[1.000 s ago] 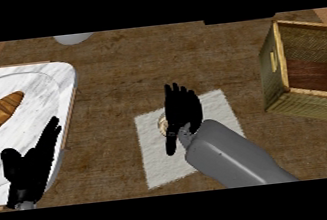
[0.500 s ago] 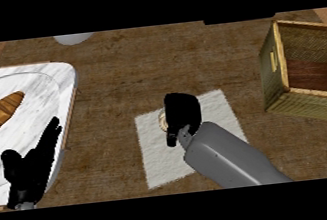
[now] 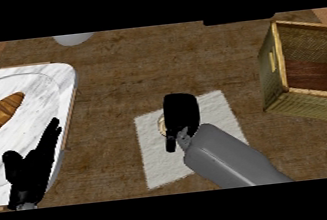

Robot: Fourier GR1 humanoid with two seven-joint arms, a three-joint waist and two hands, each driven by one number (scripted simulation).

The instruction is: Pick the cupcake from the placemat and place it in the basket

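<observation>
The cupcake [image 3: 162, 125] sits on the white placemat [image 3: 218, 107] in the middle of the counter; only a pale sliver of it shows at the left of my right hand [image 3: 180, 111]. That hand lies over it with its fingers curled down around it. The woven basket [image 3: 311, 74], with its wooden floor bare, stands at the right edge, well apart from the placemat. My left hand [image 3: 33, 166] rests open at the lower left, fingers pointing up over the white plate.
A large white plate [image 3: 30, 86] at the left carries a croissant [image 3: 0, 114]. A pale round object [image 3: 73, 39] shows at the top edge. Brown wooden counter lies between the placemat and the basket.
My right hand's fingers have curled down from straight onto the cupcake and hide more of it. The left hand has stayed put.
</observation>
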